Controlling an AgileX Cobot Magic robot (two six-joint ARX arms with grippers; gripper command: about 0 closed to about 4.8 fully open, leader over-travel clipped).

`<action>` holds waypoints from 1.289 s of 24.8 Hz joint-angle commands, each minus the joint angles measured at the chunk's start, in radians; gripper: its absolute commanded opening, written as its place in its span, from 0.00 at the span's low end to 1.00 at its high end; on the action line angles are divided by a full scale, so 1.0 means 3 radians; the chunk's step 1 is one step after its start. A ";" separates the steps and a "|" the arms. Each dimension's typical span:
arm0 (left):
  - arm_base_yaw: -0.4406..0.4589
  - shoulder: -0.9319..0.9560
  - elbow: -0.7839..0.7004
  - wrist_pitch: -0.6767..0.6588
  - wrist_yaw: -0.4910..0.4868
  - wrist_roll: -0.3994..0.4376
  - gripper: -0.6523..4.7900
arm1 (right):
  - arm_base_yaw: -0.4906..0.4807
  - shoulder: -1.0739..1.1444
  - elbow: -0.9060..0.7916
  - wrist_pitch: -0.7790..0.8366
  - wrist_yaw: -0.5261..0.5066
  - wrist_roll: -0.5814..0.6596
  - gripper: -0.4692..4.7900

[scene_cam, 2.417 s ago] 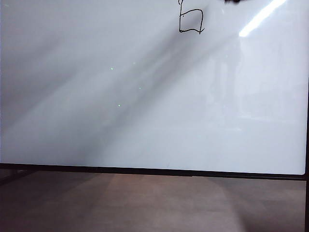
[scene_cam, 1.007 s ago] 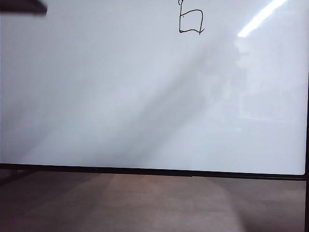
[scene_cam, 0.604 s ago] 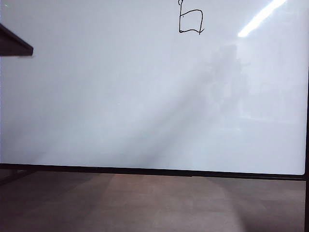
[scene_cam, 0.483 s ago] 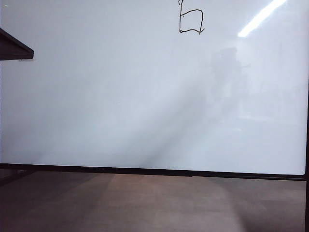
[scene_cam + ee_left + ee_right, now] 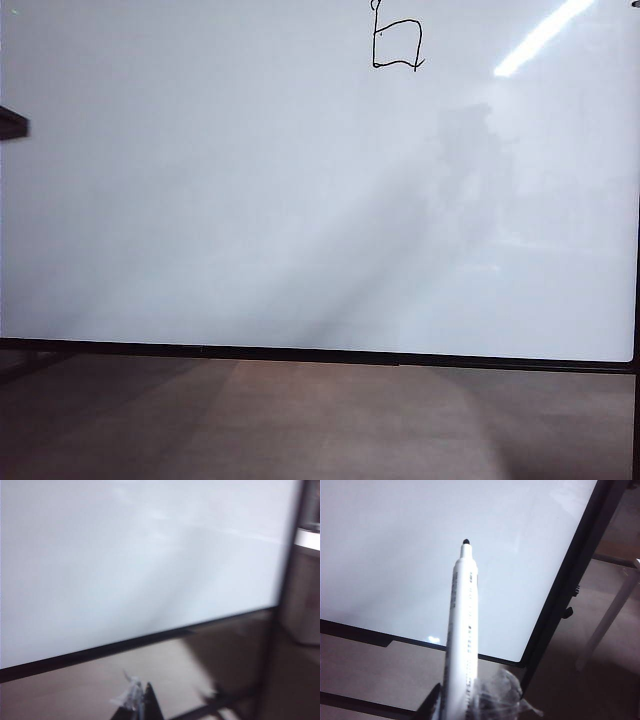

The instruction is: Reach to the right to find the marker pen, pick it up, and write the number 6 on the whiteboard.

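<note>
The whiteboard [image 5: 250, 200] fills most of the exterior view, with the number 6 [image 5: 396, 42], a boxy black loop with a short stem, near its top edge. In the right wrist view my right gripper [image 5: 462, 702] is shut on the marker pen [image 5: 462, 620], a white barrel whose black tip points at the whiteboard [image 5: 395, 555] without touching it. My left gripper [image 5: 137, 706] shows blurred and shut, with nothing held, below the whiteboard's [image 5: 125, 555] lower frame. Only a dark sliver of the left arm [image 5: 12, 122] shows at the exterior view's left edge.
A black frame [image 5: 320, 355] borders the board, with brown floor [image 5: 320, 430] below it. Black stand bars [image 5: 560, 600] and a white leg [image 5: 610, 615] lie beside the board's corner. A grey object [image 5: 307, 595] sits past the board's edge.
The dark left arm at the exterior view's left edge dropped from the top corner and drew back until only a sliver shows. The faint shadow on the board's right side shifted.
</note>
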State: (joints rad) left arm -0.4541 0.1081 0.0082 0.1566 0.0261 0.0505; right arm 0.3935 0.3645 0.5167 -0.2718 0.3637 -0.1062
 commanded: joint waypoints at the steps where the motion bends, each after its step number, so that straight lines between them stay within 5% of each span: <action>1: 0.0443 -0.0224 0.0003 -0.0223 0.0000 -0.0019 0.11 | 0.0004 -0.0006 0.0011 0.0045 -0.0009 0.0006 0.19; 6: 0.1077 -0.0347 0.0001 -0.0347 0.0038 0.0080 0.11 | 0.0004 -0.0008 0.0011 0.0042 -0.0009 0.0005 0.19; 12: 0.1082 -0.0348 0.0001 -0.0426 -0.0252 0.0080 0.11 | 0.0004 -0.0006 0.0011 0.0041 -0.0010 0.0005 0.19; 15: 0.1083 -0.0348 0.0001 -0.0445 -0.0251 0.0080 0.17 | 0.0004 -0.0008 0.0011 0.0041 -0.0005 0.0005 0.19; 32: 0.1083 -0.0347 0.0001 -0.0445 -0.0225 0.0080 0.17 | 0.0003 -0.0008 0.0008 0.0043 -0.0009 0.0005 0.19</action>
State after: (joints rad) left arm -0.1291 0.0032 0.0078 0.0166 -0.0452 0.0723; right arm 0.3935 0.3634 0.5167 -0.2756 0.3630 -0.1062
